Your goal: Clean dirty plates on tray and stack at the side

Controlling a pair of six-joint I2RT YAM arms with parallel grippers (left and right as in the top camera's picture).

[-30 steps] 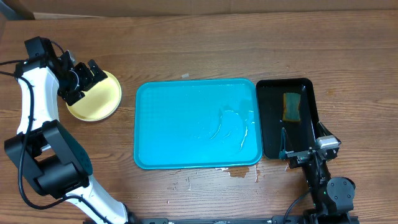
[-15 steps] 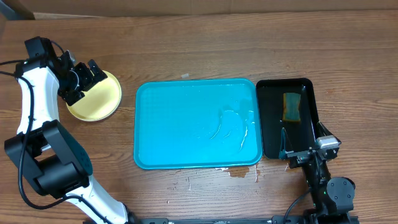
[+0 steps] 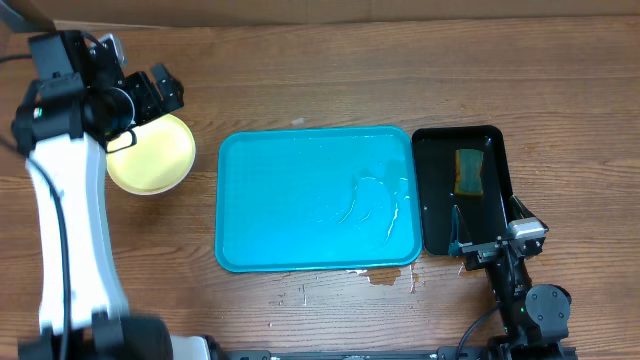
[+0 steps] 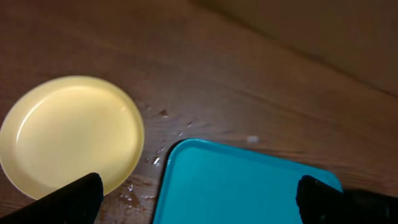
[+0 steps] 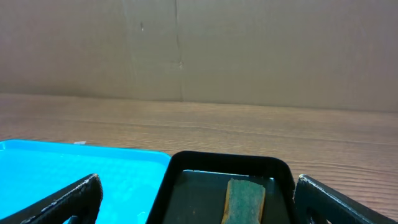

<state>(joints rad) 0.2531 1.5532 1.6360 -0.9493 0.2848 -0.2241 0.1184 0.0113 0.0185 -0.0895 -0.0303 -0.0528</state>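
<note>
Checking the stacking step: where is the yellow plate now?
Overhead, the yellow plate sits on the table at left, just left of the turquoise tray, not touching it.

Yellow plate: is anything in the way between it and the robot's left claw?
No, nothing visible. The left gripper hovers above the yellow plate with open jaws, and only air lies between them.

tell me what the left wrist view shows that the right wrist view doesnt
Only the left wrist view shows the yellow plate. Only the right wrist view shows the black tray with the sponge in it. Both show part of the blue tray and the wooden table.
</note>
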